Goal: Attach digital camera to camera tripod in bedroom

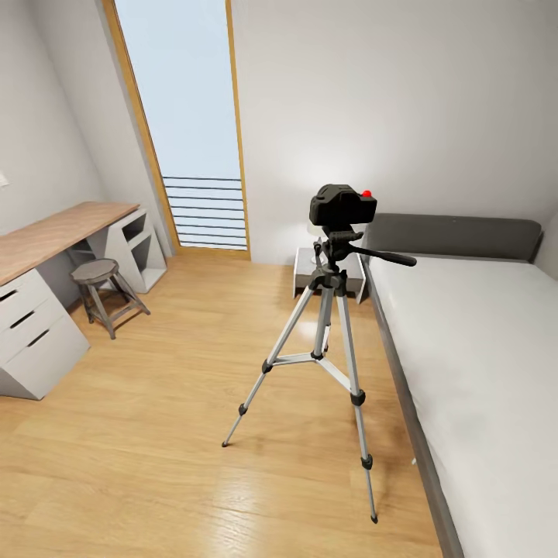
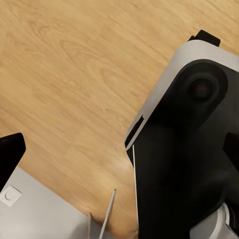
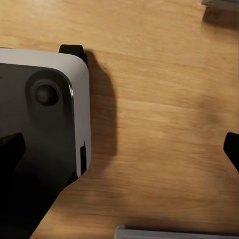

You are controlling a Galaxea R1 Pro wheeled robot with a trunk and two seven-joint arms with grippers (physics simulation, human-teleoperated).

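Digital camera [image 1: 342,205] seated atop camera tripod [image 1: 329,341] at frame centre; task apparently complete. Both grippers open and empty in wrist views.

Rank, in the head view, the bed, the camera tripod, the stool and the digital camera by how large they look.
1. bed, largest, though it is partly cut off by the frame
2. camera tripod
3. stool, which stands farther away, so its true size is unsure
4. digital camera, smallest
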